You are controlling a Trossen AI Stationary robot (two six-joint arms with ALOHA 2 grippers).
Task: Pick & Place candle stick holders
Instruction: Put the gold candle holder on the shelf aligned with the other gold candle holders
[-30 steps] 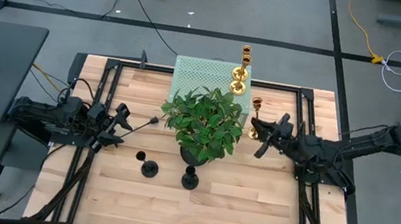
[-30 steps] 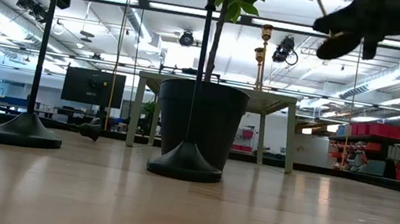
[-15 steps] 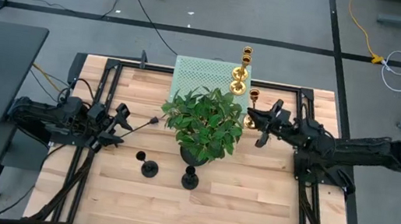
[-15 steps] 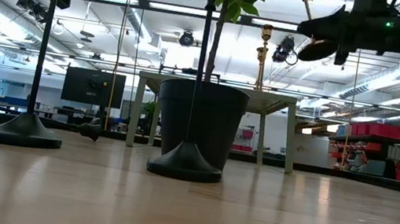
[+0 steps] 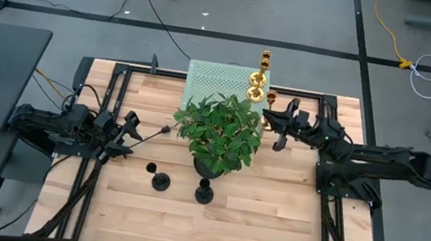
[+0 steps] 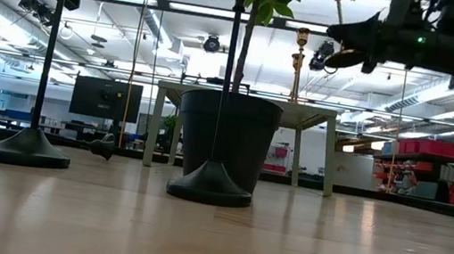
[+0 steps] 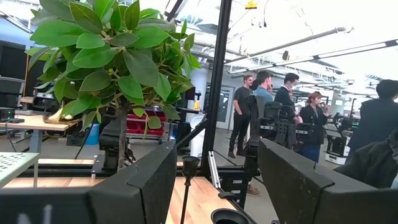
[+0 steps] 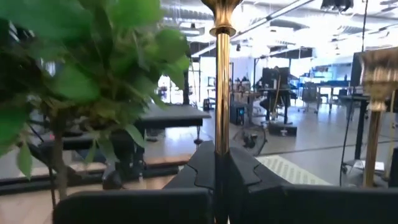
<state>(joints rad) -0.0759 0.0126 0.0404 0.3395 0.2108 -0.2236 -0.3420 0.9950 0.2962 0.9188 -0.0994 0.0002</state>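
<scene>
My right gripper (image 5: 273, 122) is shut on a gold candle stick holder (image 5: 271, 103), just right of the plant (image 5: 218, 133) and near the green mat (image 5: 217, 80). Two more gold holders stand on their round bases on that mat. Two black holders (image 5: 159, 180) (image 5: 204, 190) stand on their round bases on the table in front of the plant pot. My left gripper (image 5: 134, 126) waits open at the table's left, with nothing between its fingers. My right gripper pinches the gold holder's slender stem (image 8: 219, 140) between its two shut fingers. The fingers lie about level and across the stem, coming from the table's right. The stem rises nearly upright above the fingers. The base is partly hidden below the gripper.
The leafy plant in its black pot (image 6: 226, 136) stands mid-table, close to the left of my right gripper. Black frame rails (image 5: 327, 229) run along the table's left and right sides. People stand in the room beyond the table (image 7: 273, 112).
My right gripper has swung toward the table's far edge and a little left, toward the green mat, carrying the gold holder with it. The gripper has stayed shut on the stem, and the stem has stood up straighter.
</scene>
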